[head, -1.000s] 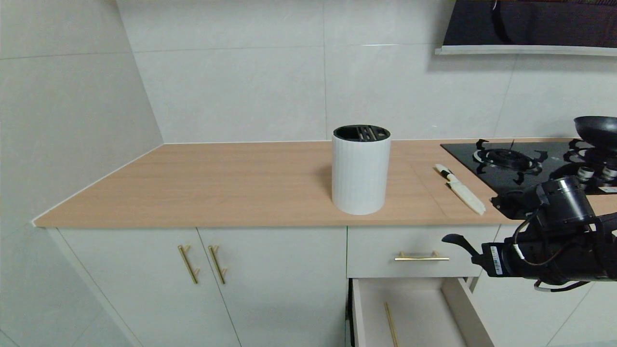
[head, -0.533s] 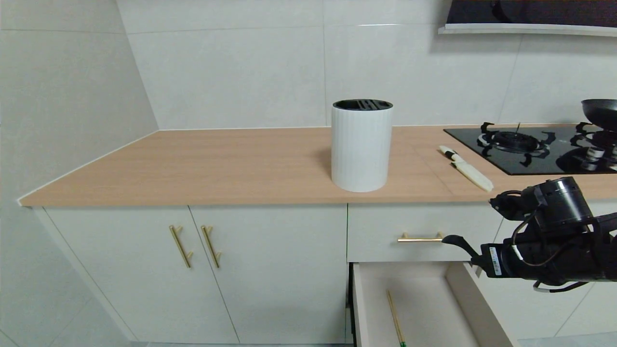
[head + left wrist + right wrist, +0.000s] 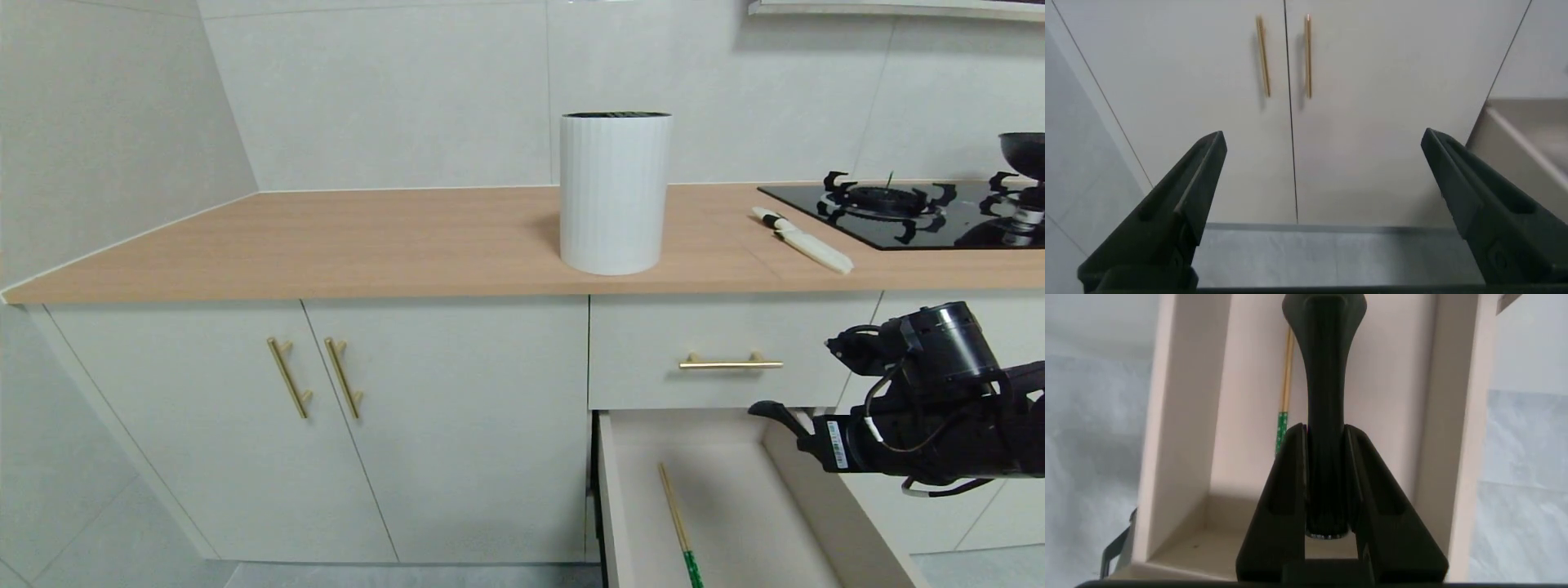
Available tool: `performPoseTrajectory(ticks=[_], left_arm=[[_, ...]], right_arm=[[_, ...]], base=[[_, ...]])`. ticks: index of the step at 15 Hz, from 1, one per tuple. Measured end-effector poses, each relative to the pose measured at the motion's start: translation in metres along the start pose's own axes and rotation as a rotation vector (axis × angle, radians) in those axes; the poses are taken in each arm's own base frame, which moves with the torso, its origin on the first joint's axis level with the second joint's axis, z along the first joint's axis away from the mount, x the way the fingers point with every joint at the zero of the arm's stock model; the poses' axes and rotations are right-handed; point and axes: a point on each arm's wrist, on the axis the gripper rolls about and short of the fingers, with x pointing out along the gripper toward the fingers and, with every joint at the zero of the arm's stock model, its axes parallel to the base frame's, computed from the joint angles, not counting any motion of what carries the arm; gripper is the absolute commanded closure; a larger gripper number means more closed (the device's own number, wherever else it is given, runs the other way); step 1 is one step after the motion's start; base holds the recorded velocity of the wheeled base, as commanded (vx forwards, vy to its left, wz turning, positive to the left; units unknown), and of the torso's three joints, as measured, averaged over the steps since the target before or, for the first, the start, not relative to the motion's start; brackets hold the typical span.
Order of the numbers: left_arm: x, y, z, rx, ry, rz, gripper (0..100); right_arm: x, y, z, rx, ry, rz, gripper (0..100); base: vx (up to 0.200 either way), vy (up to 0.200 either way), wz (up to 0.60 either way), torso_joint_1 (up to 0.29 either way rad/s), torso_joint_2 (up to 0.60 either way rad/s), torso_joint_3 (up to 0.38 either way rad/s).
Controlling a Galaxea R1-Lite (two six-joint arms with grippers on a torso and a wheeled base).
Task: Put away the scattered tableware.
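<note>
A tall white holder (image 3: 615,196) stands on the wood counter (image 3: 367,245), in the middle of the head view. To its right, a white knife (image 3: 804,242) lies flat on the counter, apart from the holder and near the black stove (image 3: 898,214). A dark pan (image 3: 1024,151) sits on the stove at the right edge.

Under the counter, at the bottom of the frame, a drawer (image 3: 608,490) is pulled open. Thin wooden chopsticks (image 3: 676,523) with a green end lie inside it, close to its left wall.

The right tool (image 3: 771,408) is at the lower right of the head view, over the right side of the open drawer. Its fingers (image 3: 1325,416) are closed on the handle of a black spoon-like utensil. The right wrist view looks down into the drawer, with the chopsticks (image 3: 1284,392) beside the fingers.

The left tool (image 3: 1323,143) is spread wide and holds nothing. It faces two white cupboard doors (image 3: 1286,163) with gold handles.
</note>
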Motion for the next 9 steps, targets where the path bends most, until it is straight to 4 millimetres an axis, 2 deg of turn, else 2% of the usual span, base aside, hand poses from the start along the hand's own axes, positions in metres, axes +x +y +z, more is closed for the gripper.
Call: performPoseTrajectory(ticks=[4, 9], left_arm=[[0.0000, 0.0000, 0.0000, 0.000, 0.000, 0.000, 0], [0.0000, 0.0000, 0.0000, 0.000, 0.000, 0.000, 0]], right_arm=[[0.0028, 0.0000, -0.0014, -0.001, 0.011, -0.002, 100], [0.0051, -0.0001, -0.0025, -0.001, 0.015, -0.002, 100]], base=[[0.000, 0.000, 0.00, -0.095, 0.41, 0.312], [0.000, 0.000, 0.00, -0.017, 0.07, 0.037]])
